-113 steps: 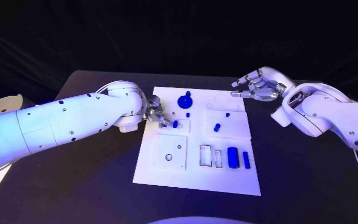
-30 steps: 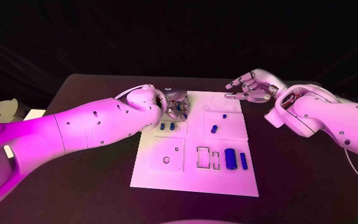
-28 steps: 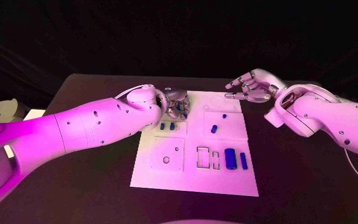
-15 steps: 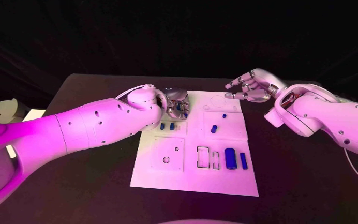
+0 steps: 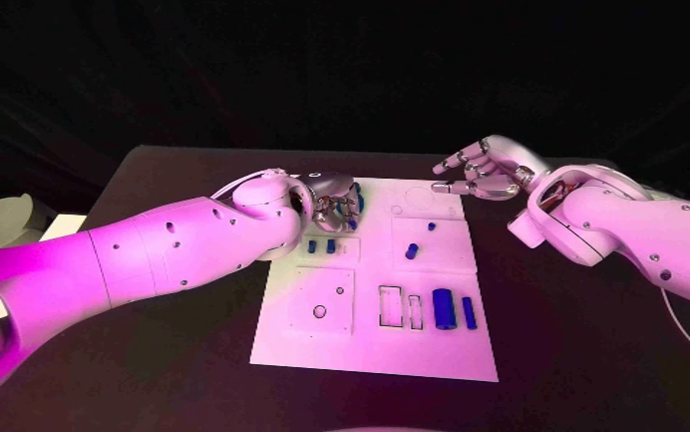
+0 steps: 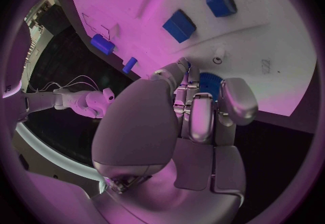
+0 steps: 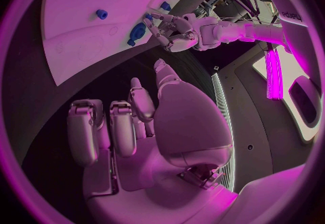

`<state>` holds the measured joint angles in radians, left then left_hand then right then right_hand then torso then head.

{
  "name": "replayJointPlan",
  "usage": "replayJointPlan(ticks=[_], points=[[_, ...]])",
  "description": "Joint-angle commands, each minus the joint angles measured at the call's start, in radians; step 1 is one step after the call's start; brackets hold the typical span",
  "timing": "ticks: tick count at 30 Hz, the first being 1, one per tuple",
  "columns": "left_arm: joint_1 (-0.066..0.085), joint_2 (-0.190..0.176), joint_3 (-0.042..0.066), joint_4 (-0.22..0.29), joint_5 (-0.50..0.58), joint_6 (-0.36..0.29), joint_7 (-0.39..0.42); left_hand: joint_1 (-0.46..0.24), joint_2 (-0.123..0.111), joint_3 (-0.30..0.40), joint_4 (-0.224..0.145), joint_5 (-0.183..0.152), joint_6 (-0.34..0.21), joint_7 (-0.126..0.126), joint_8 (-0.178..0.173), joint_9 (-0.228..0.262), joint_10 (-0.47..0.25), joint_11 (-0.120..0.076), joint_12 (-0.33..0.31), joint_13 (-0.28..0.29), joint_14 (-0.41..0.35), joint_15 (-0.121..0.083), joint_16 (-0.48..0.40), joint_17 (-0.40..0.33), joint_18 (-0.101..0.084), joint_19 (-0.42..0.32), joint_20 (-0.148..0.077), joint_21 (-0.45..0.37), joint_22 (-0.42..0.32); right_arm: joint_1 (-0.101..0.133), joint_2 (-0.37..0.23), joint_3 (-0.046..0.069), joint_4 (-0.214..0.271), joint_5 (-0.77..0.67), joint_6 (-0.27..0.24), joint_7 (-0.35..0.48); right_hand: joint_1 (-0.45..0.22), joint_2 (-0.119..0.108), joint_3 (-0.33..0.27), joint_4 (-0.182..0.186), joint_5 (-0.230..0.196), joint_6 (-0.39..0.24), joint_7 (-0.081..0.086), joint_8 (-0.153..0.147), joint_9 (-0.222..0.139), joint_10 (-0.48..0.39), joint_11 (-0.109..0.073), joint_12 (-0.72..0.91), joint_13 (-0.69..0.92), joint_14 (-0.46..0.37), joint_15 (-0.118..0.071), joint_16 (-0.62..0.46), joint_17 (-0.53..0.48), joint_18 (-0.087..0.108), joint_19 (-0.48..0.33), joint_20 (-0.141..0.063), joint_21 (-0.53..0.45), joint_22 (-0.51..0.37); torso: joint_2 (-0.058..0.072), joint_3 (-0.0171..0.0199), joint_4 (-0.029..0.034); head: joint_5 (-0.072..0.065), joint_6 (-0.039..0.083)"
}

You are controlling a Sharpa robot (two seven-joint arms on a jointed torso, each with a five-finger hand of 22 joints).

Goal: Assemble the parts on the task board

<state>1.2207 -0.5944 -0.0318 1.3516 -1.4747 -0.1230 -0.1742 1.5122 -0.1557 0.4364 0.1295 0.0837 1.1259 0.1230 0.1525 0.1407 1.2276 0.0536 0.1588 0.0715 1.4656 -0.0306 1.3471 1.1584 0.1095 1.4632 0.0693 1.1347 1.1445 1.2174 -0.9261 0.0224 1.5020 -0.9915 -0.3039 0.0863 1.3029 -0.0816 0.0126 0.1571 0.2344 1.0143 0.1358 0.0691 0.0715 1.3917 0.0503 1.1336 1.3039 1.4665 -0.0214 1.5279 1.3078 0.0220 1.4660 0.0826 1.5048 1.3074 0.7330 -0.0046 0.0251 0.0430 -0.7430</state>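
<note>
White board [image 5: 377, 324] sits mid-counter [image 5: 159, 352]. Left hand [image 5: 332, 205] has shifted from the board's left edge up to its 11 o'clock corner since a few seconds ago, and now its fingers [image 6: 202, 113] close round the small blue peg beside the round part [image 6: 208, 82] there. Looks like a pick-up in progress; whether it's lifted, cannot tell. Right hand [image 5: 482, 173] hovers off the 1 o'clock corner, fingers spread, holding nothing, barely moved. Two small blue blocks [image 5: 319, 246] lie just at 6 o'clock of the left hand; two blue bars [image 5: 456, 309] rest at the board's 4 o'clock.
</note>
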Motion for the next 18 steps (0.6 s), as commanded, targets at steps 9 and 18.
replayJointPlan(ticks=[9, 18], points=[[0.017, -0.111, 0.027, 0.105, 0.118, -0.03, -0.014, -0.019, -0.007, 0.011, -0.003, 0.005, 0.011, 0.003, -0.012, -0.004, 0.011, 0.002, -0.014, 0.0, 0.037, 0.0, 0.006, -0.002, -0.015, 0.014, -0.004, 0.005, 0.002, -0.001, -0.005, 0.0, 0.002, -0.002, 0.008, 0.005, -0.001, 0.011, -0.004, -0.003, 0.006, 0.001, 0.0, -0.002, 0.001, -0.005, -0.001, -0.003, 0.0, 0.088, -0.002, -0.004, 0.194, 0.009, 0.036, 0.0, -0.006, 0.135, -0.001, 0.0012, 0.0034, -0.001, -0.004], [0.022, -0.169, 0.029, 0.128, 0.142, 0.007, -0.036, -0.03, -0.011, 0.013, -0.002, 0.004, 0.013, 0.001, -0.016, -0.005, 0.015, 0.002, -0.02, 0.0, 0.036, 0.001, 0.006, -0.004, -0.016, 0.014, -0.003, 0.009, 0.007, -0.001, -0.007, 0.0, 0.004, -0.002, 0.008, 0.003, 0.001, 0.013, -0.005, -0.003, 0.007, 0.002, 0.0, -0.002, 0.002, -0.004, -0.001, 0.0, 0.001, 0.088, -0.002, -0.004, 0.194, 0.009, 0.036, 0.0, -0.006, 0.136, 0.0, -0.0009, 0.0016, 0.003, -0.005]])
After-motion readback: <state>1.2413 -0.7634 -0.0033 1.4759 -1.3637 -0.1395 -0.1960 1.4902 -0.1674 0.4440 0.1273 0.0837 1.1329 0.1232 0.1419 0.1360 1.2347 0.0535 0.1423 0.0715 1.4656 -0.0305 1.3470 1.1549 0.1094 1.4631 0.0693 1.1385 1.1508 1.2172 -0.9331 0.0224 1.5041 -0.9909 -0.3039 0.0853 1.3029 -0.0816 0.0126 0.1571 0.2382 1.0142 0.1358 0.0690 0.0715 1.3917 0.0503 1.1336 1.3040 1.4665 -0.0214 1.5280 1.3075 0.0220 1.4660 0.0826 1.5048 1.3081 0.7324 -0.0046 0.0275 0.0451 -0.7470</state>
